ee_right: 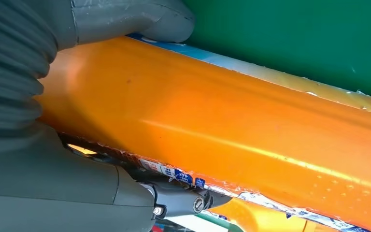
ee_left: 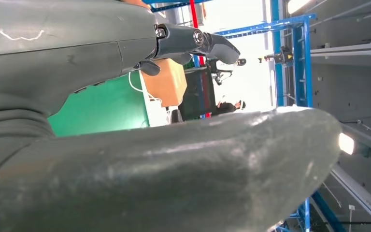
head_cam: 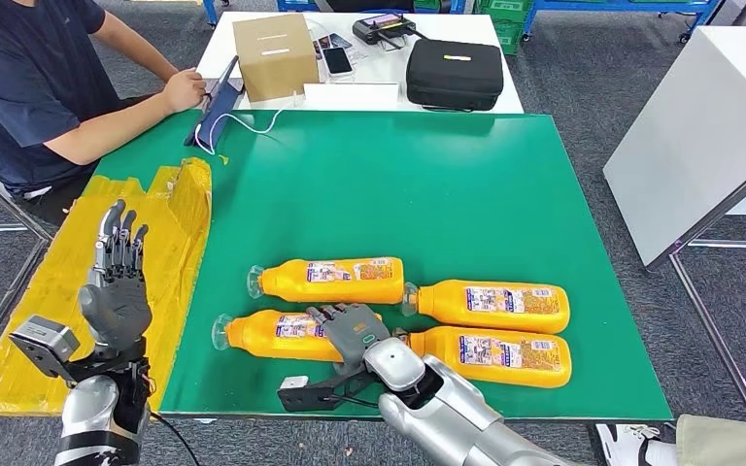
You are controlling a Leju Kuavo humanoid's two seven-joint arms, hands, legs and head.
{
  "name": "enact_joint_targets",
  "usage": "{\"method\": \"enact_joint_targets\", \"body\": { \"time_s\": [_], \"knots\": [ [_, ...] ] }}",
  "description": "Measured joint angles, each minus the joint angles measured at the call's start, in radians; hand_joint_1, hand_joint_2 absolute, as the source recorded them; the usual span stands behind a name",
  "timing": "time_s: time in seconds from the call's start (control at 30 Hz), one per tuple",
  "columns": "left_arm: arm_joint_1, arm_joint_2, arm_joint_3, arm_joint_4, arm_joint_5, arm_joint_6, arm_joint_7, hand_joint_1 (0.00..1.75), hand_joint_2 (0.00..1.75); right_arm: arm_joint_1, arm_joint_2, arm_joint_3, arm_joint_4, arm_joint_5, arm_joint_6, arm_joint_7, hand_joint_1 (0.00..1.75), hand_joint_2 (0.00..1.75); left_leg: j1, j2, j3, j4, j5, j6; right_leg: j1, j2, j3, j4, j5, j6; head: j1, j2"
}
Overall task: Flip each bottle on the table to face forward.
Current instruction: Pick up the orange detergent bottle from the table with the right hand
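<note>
Several orange bottles with clear caps lie on their sides on the green table (head_cam: 398, 184), caps pointing left, in two rows near the front edge. My right hand (head_cam: 350, 330) grips the near-left bottle (head_cam: 267, 333) near its base. In the right wrist view the thumb and fingers of the right hand (ee_right: 24, 121) lie on opposite sides of that bottle (ee_right: 222, 121). The far-left bottle (head_cam: 335, 280), far-right bottle (head_cam: 495, 305) and near-right bottle (head_cam: 495, 354) lie untouched. My left hand (head_cam: 117, 282) is raised over the yellow sheet (head_cam: 49, 320), fingers straight and apart, holding nothing; the left wrist view shows that left hand (ee_left: 174, 169) up close.
A person sits at the far left with a hand on a dark tablet (head_cam: 216, 107). Behind the green table stand a cardboard box (head_cam: 274, 56), a black case (head_cam: 454, 73) and phones. A white table (head_cam: 699, 126) stands to the right.
</note>
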State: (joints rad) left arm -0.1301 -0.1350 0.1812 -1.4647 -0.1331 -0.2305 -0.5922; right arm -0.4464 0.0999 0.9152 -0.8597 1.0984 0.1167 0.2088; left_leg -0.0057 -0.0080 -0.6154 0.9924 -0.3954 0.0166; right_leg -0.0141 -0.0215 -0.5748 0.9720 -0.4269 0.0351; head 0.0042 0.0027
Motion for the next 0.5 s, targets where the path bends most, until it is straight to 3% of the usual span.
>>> {"method": "enact_joint_targets", "body": {
  "time_s": [0.17,0.3,0.4,0.5],
  "knots": [
    [-0.004,0.0,0.0,0.008,0.017,-0.007,0.006,0.0,0.0,-0.013,0.003,0.0,0.016,-0.035,-0.001,-0.021,1.75,1.75,0.0,0.0,0.002,0.0,0.0,0.0,0.0,0.0,0.002,0.0,0.001,0.001,0.0,0.0],
    [-0.004,0.001,0.004,0.018,0.067,-0.031,0.032,0.0,0.0,-0.014,0.008,-0.022,0.013,-0.161,-0.029,-0.084,1.75,1.75,0.0,0.001,0.002,0.0,0.0,0.0,0.0,0.0,0.002,0.0,0.001,0.001,0.0,0.0],
    [-0.001,0.002,0.005,0.026,0.124,-0.048,0.062,0.0,0.0,0.016,0.012,-0.066,-0.026,-0.305,-0.127,-0.173,1.75,1.75,0.0,0.001,0.001,0.0,0.0,0.0,0.0,0.0,0.005,0.0,0.001,0.001,0.0,0.0],
    [0.017,0.002,0.007,0.023,0.178,-0.046,0.096,0.0,0.0,0.122,0.014,-0.136,-0.171,-0.414,-0.264,-0.254,1.75,1.75,0.0,0.001,-0.005,0.0,0.002,0.001,0.0,0.0,0.007,0.001,0.003,0.002,0.0,0.0]
  ]
}}
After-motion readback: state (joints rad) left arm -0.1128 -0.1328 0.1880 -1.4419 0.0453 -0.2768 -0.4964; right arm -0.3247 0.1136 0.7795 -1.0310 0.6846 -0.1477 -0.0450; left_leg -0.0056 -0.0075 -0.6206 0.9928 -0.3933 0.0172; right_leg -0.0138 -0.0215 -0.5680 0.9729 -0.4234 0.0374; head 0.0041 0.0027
